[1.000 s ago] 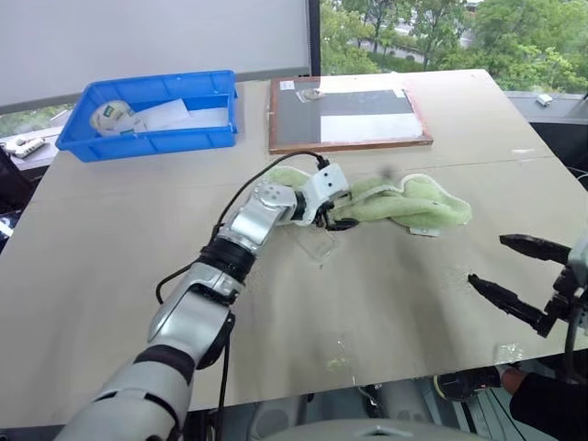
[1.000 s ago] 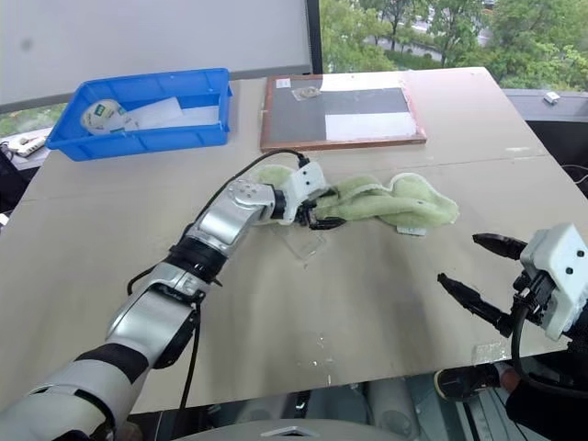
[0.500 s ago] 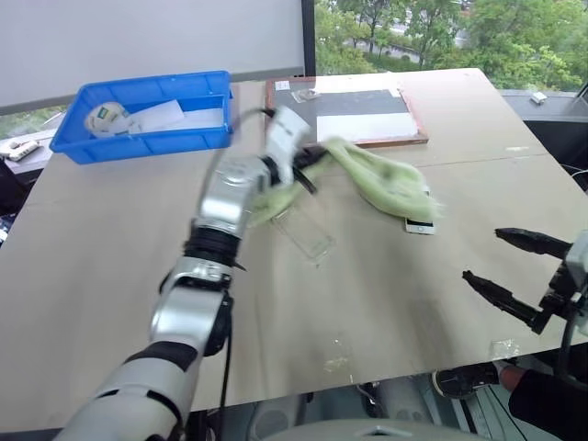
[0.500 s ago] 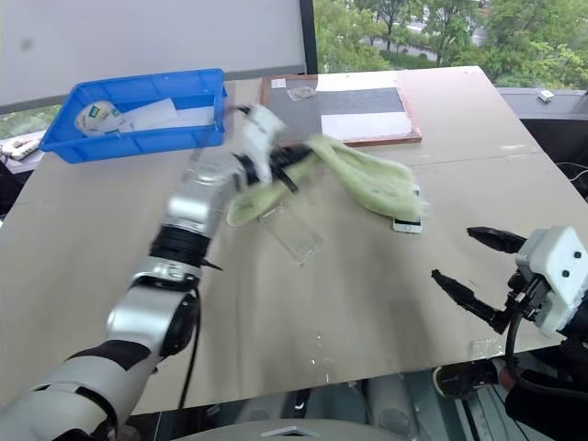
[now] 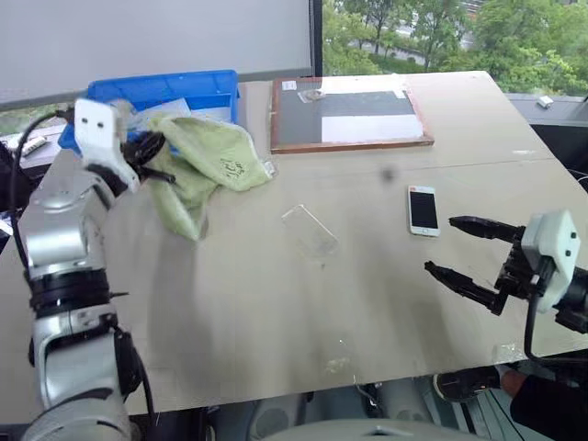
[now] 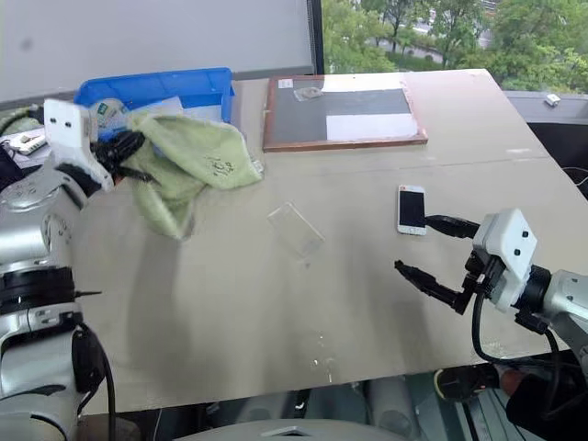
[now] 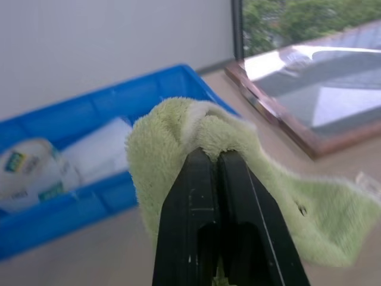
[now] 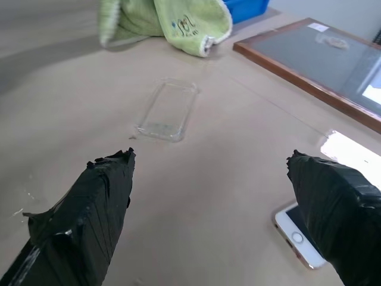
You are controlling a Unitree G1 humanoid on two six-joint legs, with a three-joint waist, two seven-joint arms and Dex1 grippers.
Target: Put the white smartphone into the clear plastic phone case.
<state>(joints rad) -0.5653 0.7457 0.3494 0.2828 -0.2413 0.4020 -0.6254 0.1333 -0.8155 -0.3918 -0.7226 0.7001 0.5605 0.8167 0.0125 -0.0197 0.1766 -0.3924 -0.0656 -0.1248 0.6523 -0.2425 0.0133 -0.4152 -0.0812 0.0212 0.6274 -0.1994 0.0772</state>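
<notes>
blue bin [image 5: 216, 84] far left with a white roll [image 7: 30, 170] with an unreadable green label, left gripper [image 7: 217, 158] clamped on green towel [image 5: 207, 156], right gripper [image 5: 464, 250] spread wide near white phone [image 5: 423, 209], clear case [image 5: 309, 233] empty

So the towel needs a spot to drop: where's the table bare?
Bare: the near-left table in front of the case, and the strip between board and phone. Crowded: around the bin, and the right gripper by the phone.
</notes>
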